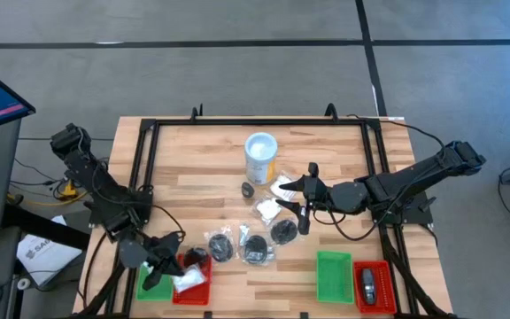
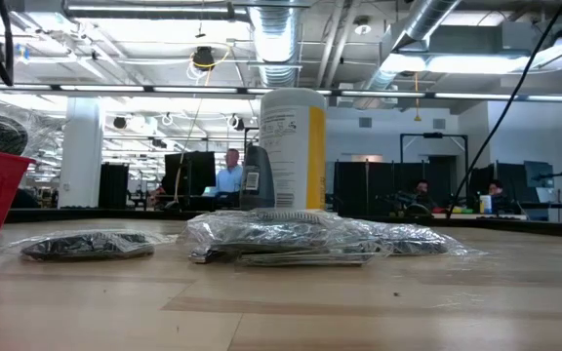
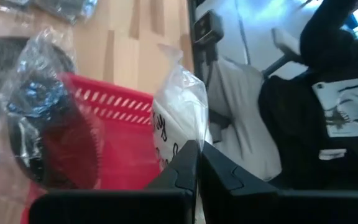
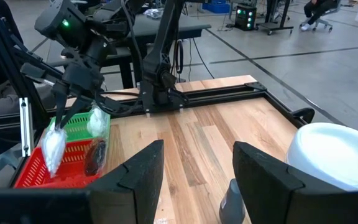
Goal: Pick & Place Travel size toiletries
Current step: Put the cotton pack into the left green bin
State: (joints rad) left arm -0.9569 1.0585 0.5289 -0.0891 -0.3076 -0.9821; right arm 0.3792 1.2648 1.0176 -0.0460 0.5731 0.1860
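Observation:
The travel size toiletries are clear-wrapped packets. Several black round ones (image 1: 255,248) and white ones (image 1: 266,209) lie flat mid-table. My left gripper (image 1: 156,270) hovers at the near left over a red tray (image 1: 193,292), shut on a white packet (image 3: 180,118). A black round packet (image 3: 42,127) leans on that tray's rim. My right gripper (image 1: 304,202) hangs open above the middle packets with nothing between its fingers (image 4: 135,180). My left gripper pinches the white packet by an edge of its clear wrapping (image 3: 190,148) between its two shut fingers. The fingers slant downward toward the table's right side. The packet (image 4: 53,146) is lifted clear and hangs over the red tray.
A white tub with a yellow label (image 1: 261,158) stands upright behind the packets. A green tray (image 1: 145,285) sits beside the left red tray. At the near right are another green tray (image 1: 333,275) and a red tray (image 1: 373,285) holding a dark grey piece. A black frame (image 1: 259,123) borders the table.

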